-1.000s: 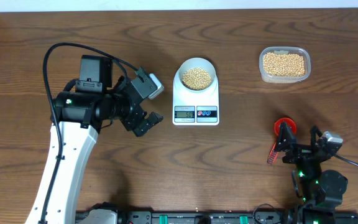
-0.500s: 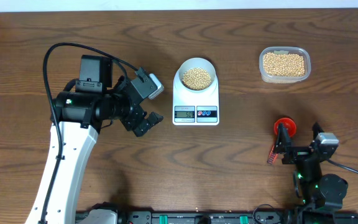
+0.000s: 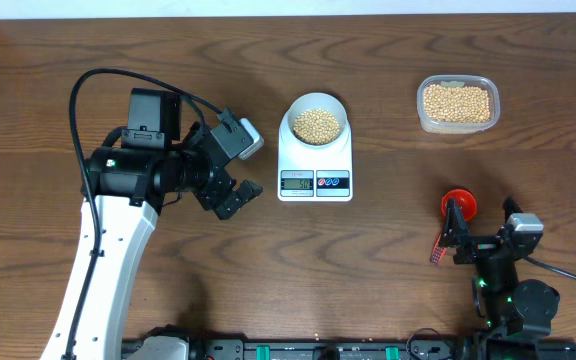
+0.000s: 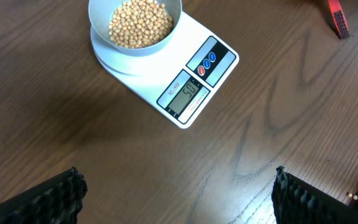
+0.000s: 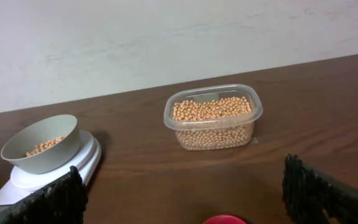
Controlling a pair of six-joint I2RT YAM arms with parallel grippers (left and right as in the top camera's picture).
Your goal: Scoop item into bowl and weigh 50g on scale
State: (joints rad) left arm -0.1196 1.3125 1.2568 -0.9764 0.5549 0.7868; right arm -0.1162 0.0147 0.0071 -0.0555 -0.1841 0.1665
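Observation:
Tan-yellow beans [image 3: 317, 124] fill the pale bowl [image 3: 318, 98], which stands on the white scale [image 3: 315, 163] at the table's middle back. My left gripper [image 3: 243, 168] is open just left of the scale, holding nothing. Its wrist view looks down on the bowl [image 4: 98, 25], the beans [image 4: 140, 23] and the scale's lit display [image 4: 188, 96], with bare wood in the left gripper [image 4: 179, 193]. My right gripper [image 3: 483, 232] is open at the front right, right in front of the red scoop [image 3: 457, 205]. Its view shows the bowl [image 5: 42, 158], the scale [image 5: 82, 163] and the scoop's rim [image 5: 225, 219].
A clear plastic tub [image 3: 457, 103] of more beans stands at the back right, seen also as the tub [image 5: 213, 118] ahead of my right wrist. The scoop's handle [image 3: 438, 250] points toward the table's front edge. A wall rises behind the table.
The right gripper has shifted slightly and squared up in front of the red scoop. The left arm, bowl and scale have not moved.

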